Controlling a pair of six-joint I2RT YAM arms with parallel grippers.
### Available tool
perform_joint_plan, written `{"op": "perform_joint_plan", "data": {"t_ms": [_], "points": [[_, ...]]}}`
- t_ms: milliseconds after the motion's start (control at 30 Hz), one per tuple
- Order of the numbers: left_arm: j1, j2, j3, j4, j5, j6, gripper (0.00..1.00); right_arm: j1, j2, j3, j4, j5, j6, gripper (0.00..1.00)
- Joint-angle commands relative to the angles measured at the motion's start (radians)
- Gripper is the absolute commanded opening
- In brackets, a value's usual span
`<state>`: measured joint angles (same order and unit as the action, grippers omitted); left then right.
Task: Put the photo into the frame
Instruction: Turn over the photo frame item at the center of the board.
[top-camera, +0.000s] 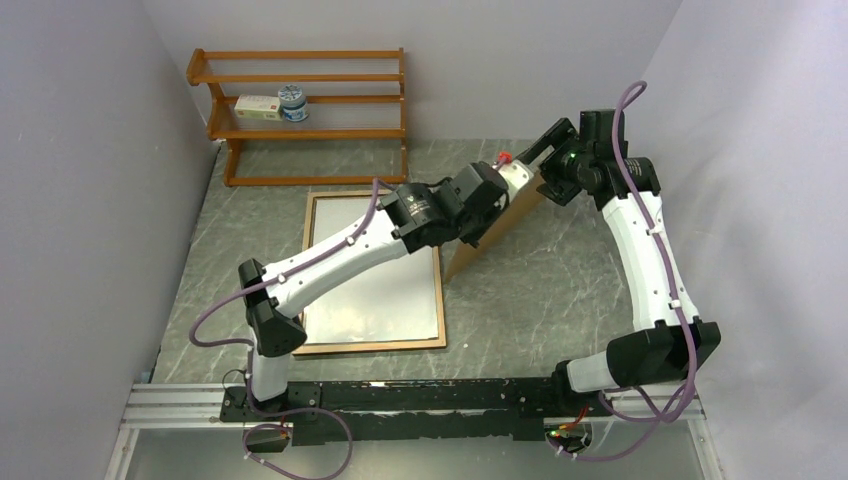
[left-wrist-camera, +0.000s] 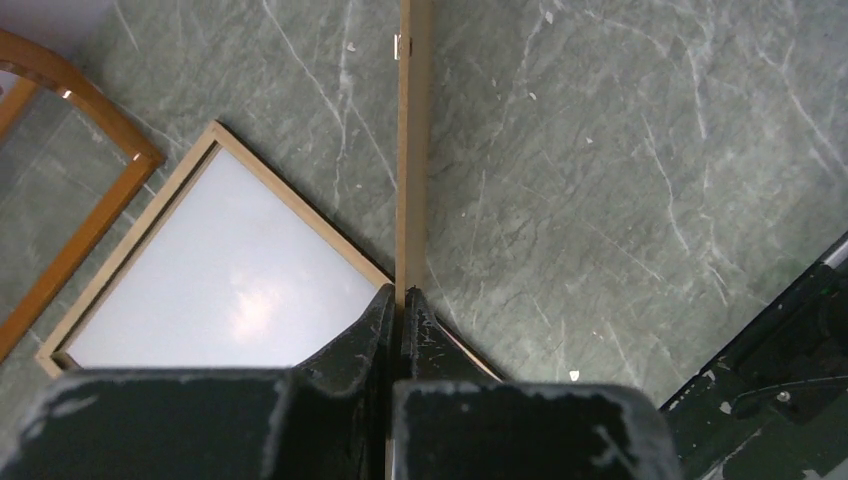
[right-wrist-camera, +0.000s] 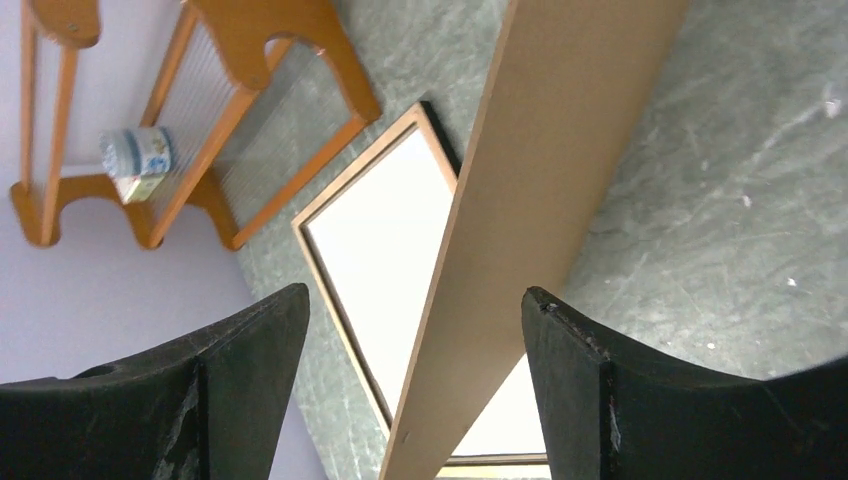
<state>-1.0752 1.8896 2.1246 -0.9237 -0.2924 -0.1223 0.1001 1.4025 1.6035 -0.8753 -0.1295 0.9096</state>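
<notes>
Frame (top-camera: 380, 346) count one; left end effector (left-wrist-camera: 400, 295) grips one backing board (left-wrist-camera: 412, 150)

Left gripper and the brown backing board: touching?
Touching. The left wrist view shows the left gripper shut on the thin edge of the backing board, with no gap at either finger.

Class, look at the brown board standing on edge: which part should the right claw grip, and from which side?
Its raised upper edge, from above. The board is thin and stands tilted on edge, so the open right claw can close across its flat faces, clear of the left claw.
</notes>
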Motion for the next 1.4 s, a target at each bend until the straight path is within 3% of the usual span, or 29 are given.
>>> {"op": "perform_joint_plan", "data": {"t_ms": [0, 200, 400, 567, 667, 867, 967, 1167, 1367], "points": [[-0.044, 0.052, 0.042, -0.069, -0.175, 0.047, 0.03, 0.0, 0.005, 0.039, -0.086, 0.116, 0.032, 0.8], [-0.111, 0.053, 0.015, -0.028, -0.243, 0.076, 0.02, -0.004, -0.036, -0.034, -0.137, 0.178, 0.032, 0.72], [-0.159, 0.078, 0.028, -0.031, -0.281, 0.094, 0.03, -0.01, -0.067, -0.08, -0.145, 0.216, 0.04, 0.51], [-0.176, 0.081, 0.031, -0.035, -0.272, 0.081, 0.03, -0.014, -0.08, -0.096, -0.142, 0.223, 0.044, 0.2], [-0.177, 0.069, 0.032, -0.039, -0.235, 0.057, 0.16, -0.019, -0.083, -0.091, -0.137, 0.22, 0.045, 0.0], [-0.163, 0.039, 0.19, -0.136, 0.029, -0.02, 0.67, -0.033, -0.092, -0.011, -0.114, 0.223, -0.006, 0.0], [-0.115, -0.049, 0.116, -0.034, 0.194, -0.081, 0.82, -0.057, -0.099, 0.03, -0.083, 0.195, -0.026, 0.0], [0.068, -0.204, -0.088, 0.134, 0.433, -0.212, 0.88, -0.151, -0.11, 0.065, 0.056, 0.014, -0.13, 0.0], [0.233, -0.297, -0.196, 0.112, 0.337, -0.247, 0.92, -0.191, -0.148, -0.023, 0.301, -0.318, -0.226, 0.0]]}}
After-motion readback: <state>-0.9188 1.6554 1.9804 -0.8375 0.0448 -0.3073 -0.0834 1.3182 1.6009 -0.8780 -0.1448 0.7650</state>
